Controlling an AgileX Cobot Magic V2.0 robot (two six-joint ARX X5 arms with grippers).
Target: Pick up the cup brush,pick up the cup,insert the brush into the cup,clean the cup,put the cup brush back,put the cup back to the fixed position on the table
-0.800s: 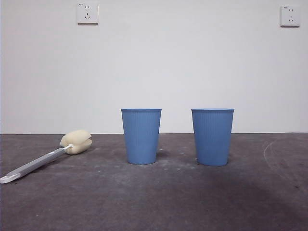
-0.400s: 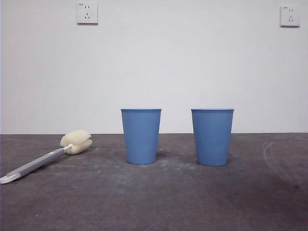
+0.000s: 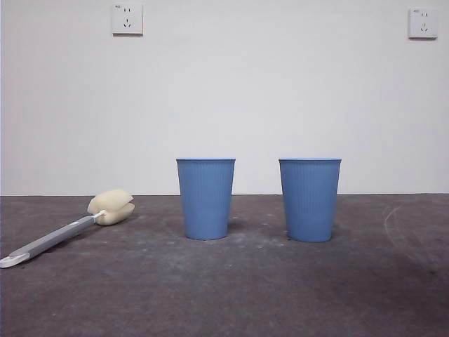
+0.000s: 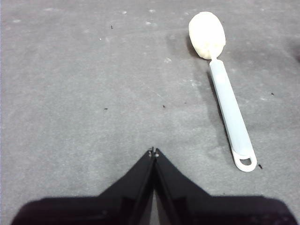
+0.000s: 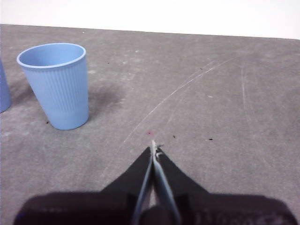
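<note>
Left gripper (image 4: 153,153) jaws pressed together, seemingly empty; cup brush (image 4: 224,87) apart; right gripper (image 5: 153,151) likewise closed.

Ribbed plastic cup (image 3: 309,200), spongy cup brush (image 3: 111,207), rough matt table (image 3: 224,288)

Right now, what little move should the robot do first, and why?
Probably open the left pincer and ease it toward the brush. Its jaws are shut and hold nothing, and the brush lies flat on the table, untouched. Both cups stand upright, waiting.
</note>
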